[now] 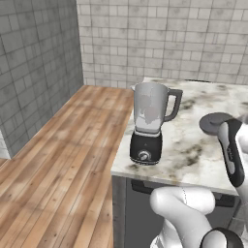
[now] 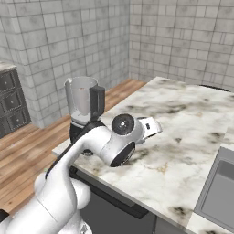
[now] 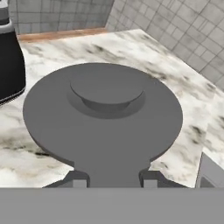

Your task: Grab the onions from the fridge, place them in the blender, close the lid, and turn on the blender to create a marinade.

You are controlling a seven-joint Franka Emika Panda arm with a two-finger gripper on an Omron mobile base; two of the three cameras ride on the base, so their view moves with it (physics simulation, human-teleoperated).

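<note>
dark grey, matte and round, the lid [image 3: 103, 120] is a flat disc with a raised centre knob that steps up from a shallow ring; a short tab of the same grey runs from its near rim down between the two finger tips of the gripper [image 3: 113, 179]. the tips sit close on either side of that tab, jaws partly closed and apparently clamped on the lid, though the contact itself is hard to make out. in the left base view the lid [image 1: 216, 122] shows as a grey disc above the marble counter [image 1: 193, 145], just beside the arm's white wrist, to the right of the blender [image 1: 149, 123] and apart from it. whether the disc rests on the marble or hangs just over it i cannot tell. the blender stands upright near the counter's left front corner: clear greyish jar, mouth uncovered, dark side handle toward the lid, squat black base with a round silver-rimmed knob facing front. something pale shows through the jar wall, too blurred to name. in the right base view the blender [image 2: 84, 107] stands behind the arm's elbow, and a steel sink [image 2: 219, 187] is sunk into the counter at the far right. wood floor and grey tiled walls around.
</note>
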